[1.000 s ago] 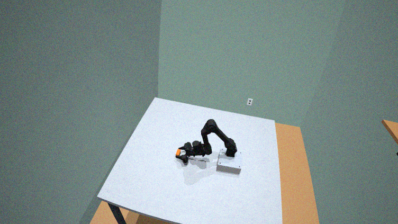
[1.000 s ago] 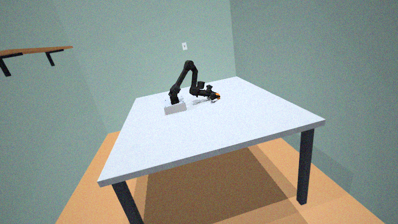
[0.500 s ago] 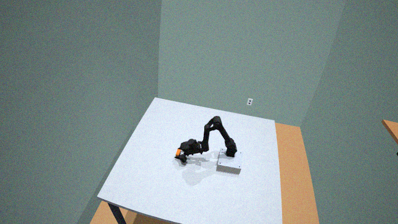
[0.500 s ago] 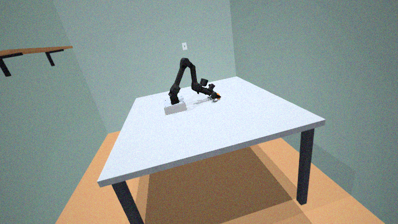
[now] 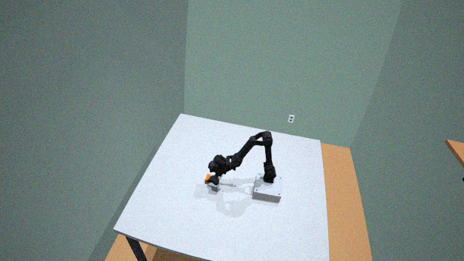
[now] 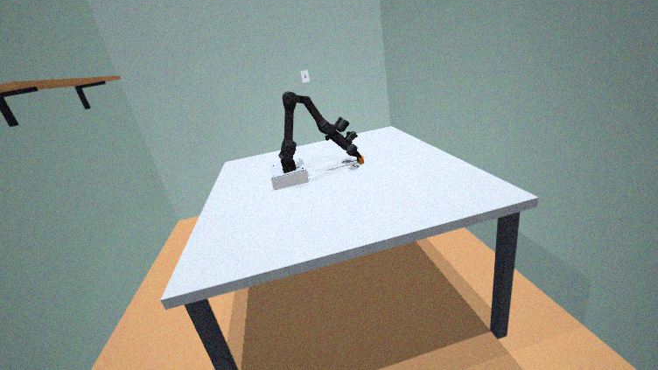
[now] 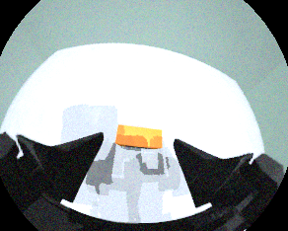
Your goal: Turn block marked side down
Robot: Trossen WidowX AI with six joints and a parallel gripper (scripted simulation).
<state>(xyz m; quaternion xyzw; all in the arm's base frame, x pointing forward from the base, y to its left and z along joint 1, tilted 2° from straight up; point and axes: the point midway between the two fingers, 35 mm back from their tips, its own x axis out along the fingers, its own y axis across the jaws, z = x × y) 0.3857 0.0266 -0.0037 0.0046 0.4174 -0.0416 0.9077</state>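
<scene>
The orange block (image 7: 139, 135) rests on the white table (image 5: 178, 210), near the middle of the tabletop and well in from every edge. No mark shows on its visible faces. Just beside it, the gripper (image 7: 138, 159) hangs with fingers spread wide, holding nothing.

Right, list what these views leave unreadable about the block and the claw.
- Block, wrist view: its underside is against the table; no marked side shows, so the flip is unconfirmed.
- Block, top view: too small, partly behind the open claw.
- Block, exterior view: a mere speck; contact with the claw unreadable.
</scene>
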